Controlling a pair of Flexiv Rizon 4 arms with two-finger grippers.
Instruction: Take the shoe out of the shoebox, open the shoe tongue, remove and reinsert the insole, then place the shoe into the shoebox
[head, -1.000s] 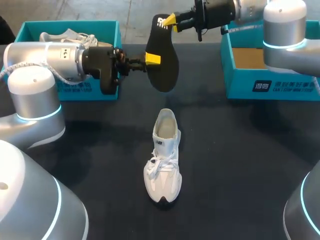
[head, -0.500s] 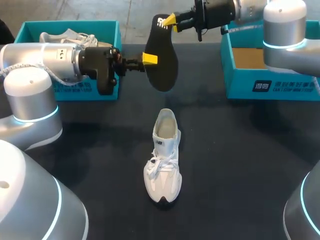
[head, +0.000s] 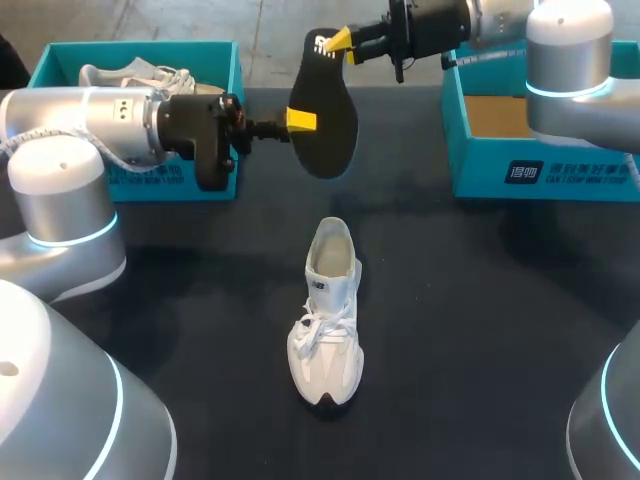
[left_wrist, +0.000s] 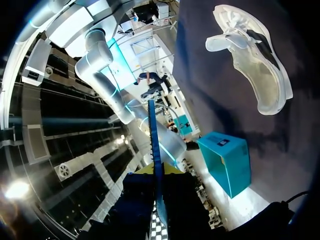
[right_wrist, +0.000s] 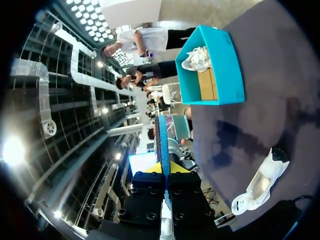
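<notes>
A dark tabletop (head: 480, 330) (matte, nearly black) spreads wide, with soft shadows across it.

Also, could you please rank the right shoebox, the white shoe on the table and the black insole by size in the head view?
1. Right shoebox.
2. White shoe and black insole look nearly alike; the insole is held above the table, nearer the camera, so I won't rank them.

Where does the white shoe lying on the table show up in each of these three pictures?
Head view: the white shoe lies in the middle of the table.
Left wrist view: ahead of the left gripper, off to one side, apart from the teal shoebox.
Right wrist view: on the table beside the right gripper.
Shared landmark: the black insole, held by both grippers.
</notes>
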